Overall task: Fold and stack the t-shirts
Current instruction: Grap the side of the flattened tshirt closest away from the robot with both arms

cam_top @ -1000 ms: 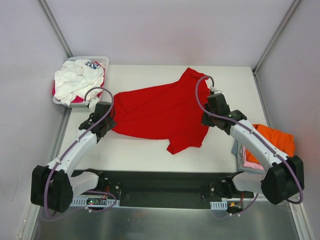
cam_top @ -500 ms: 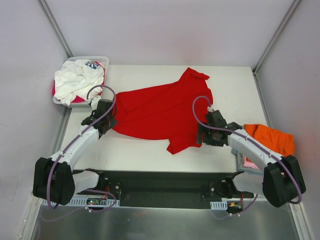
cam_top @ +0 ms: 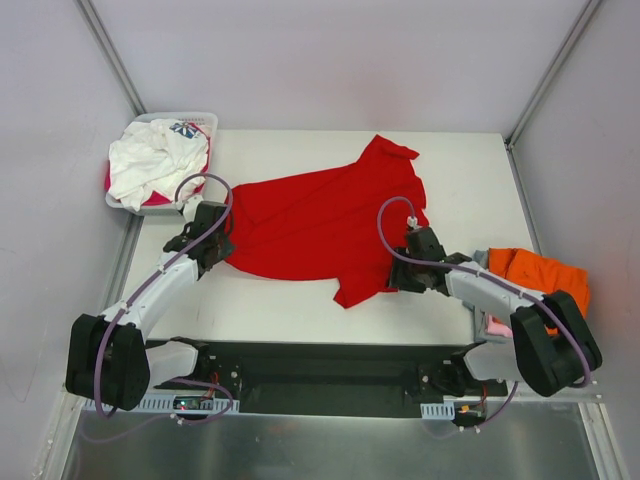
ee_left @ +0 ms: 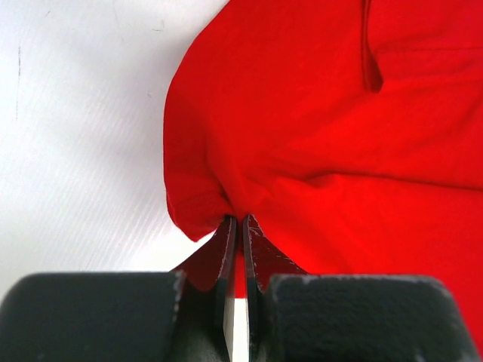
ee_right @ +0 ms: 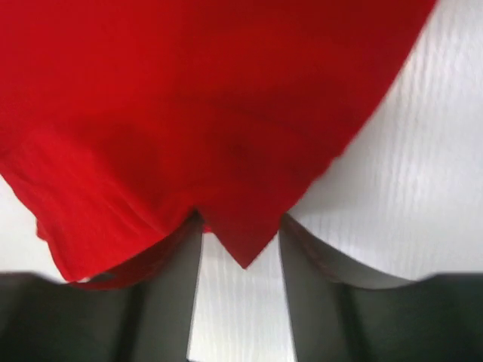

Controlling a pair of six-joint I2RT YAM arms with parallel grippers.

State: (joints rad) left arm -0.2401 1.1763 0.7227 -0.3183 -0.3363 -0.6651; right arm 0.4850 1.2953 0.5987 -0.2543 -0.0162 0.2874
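A red t-shirt [cam_top: 320, 225] lies spread open across the middle of the white table [cam_top: 470, 180], its hem side toward the left arm and one sleeve reaching toward the far right part of the tabletop. The left gripper [ee_left: 238, 222] sits at the shirt's left edge with its jaws pressed together, pinching a small gathered fold of the red cloth; the fabric puckers into creases where it enters the jaws. The right gripper [ee_right: 241, 230] is low at the shirt's near right edge, its jaws spread apart, and a pointed corner of the red cloth lies loose in the gap between the two fingers [ee_right: 189, 256], with bare table showing below that corner. A white slotted basket [cam_top: 192, 117] stands at the far left corner of the table, heaped with a crumpled white t-shirt [cam_top: 150, 160] that carries a blue-red print, and a strip of magenta cloth [cam_top: 157, 201] shows beneath it. On the table's near right corner, beside the right arm, an orange t-shirt [cam_top: 545, 275] rests on top of a small pile, a pink layer [cam_top: 497, 323] showing under it
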